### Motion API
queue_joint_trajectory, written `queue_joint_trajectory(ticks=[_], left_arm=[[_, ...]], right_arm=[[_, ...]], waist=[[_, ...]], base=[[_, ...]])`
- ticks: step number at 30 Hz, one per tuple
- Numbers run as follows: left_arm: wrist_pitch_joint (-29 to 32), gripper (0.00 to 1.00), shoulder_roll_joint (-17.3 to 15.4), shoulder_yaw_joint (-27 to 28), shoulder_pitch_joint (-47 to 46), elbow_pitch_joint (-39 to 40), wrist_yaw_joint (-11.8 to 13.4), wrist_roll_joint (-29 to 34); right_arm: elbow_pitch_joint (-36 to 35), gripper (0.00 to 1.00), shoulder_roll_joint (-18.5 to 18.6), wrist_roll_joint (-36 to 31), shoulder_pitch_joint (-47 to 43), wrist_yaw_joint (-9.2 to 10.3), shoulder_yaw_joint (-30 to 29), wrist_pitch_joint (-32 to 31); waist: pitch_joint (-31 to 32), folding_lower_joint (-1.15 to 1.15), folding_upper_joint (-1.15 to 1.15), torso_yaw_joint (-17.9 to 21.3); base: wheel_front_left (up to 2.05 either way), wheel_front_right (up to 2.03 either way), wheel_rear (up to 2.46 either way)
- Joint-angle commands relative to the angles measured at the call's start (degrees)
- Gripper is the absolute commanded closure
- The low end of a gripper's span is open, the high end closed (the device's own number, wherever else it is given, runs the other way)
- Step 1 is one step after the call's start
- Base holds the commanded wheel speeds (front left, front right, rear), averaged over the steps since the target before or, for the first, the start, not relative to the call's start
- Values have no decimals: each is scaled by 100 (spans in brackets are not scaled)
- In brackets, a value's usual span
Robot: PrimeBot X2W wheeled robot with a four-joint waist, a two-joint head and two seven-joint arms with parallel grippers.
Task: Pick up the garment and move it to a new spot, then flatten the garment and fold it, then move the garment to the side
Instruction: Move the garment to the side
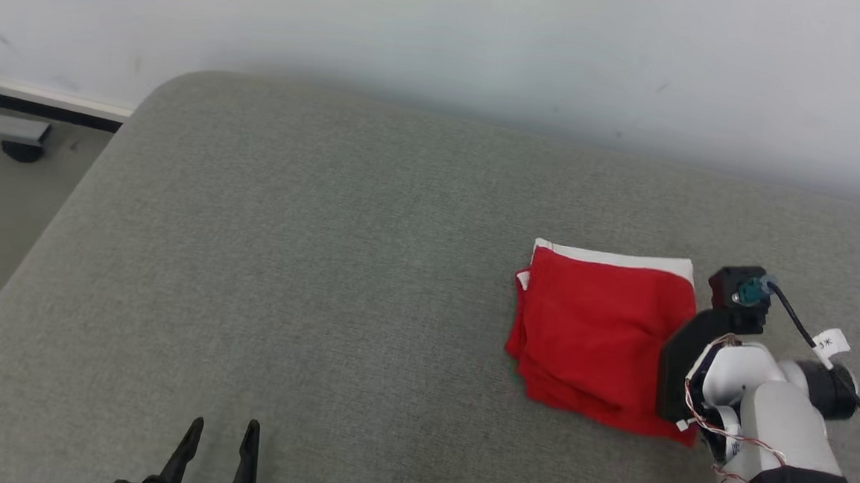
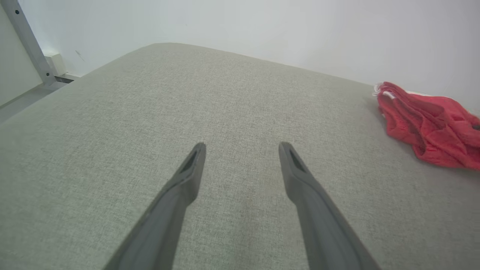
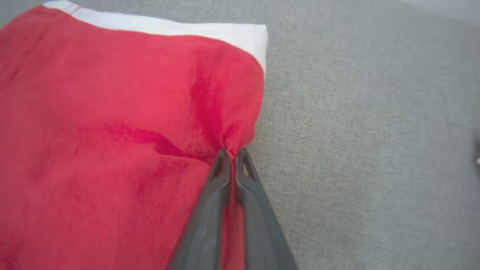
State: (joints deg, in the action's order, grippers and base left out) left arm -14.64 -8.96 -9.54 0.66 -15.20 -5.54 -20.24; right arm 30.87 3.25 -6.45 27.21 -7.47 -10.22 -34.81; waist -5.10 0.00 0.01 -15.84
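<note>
Folded red garment (image 1: pixel 595 341) at 3 o'clock on grey cushion (image 1: pixel 324 265). Soft, light, limp; best pinched through all layers at edge. Right gripper (image 3: pixel 232 153) clamped on right-edge fold. Left gripper (image 1: pixel 226 425) wide, empty, at 7 o'clock.

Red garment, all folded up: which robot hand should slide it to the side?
The right hand. It is pinched shut on the edge of the red garment. The left hand is open above the grey cushion, far from it.
</note>
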Motion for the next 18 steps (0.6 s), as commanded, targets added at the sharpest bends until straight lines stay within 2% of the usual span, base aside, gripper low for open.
queue_joint_trajectory(ticks=[1,9,14,18], left_arm=[[-50,0,-10,18,-110,55,-2,16],[-58,0,69,76,-109,386,40,123],[-52,0,103,-17,-262,489,20,214],[-53,0,112,-75,-385,529,10,253]], right_arm=[[-278,100,204,-83,-7,-2,194,-19],[-1496,100,1411,300,11,-1,1297,-664],[-2075,100,2273,851,48,-1,1866,-1160],[-2445,100,2837,1139,-58,-1,2030,-1439]], waist=[[70,0,-1,451],[-79,0,-1,1264],[-365,0,-1,1572],[-575,0,-1,1701]], base=[[0,0,0],[0,0,0],[0,0,0],[0,0,0]])
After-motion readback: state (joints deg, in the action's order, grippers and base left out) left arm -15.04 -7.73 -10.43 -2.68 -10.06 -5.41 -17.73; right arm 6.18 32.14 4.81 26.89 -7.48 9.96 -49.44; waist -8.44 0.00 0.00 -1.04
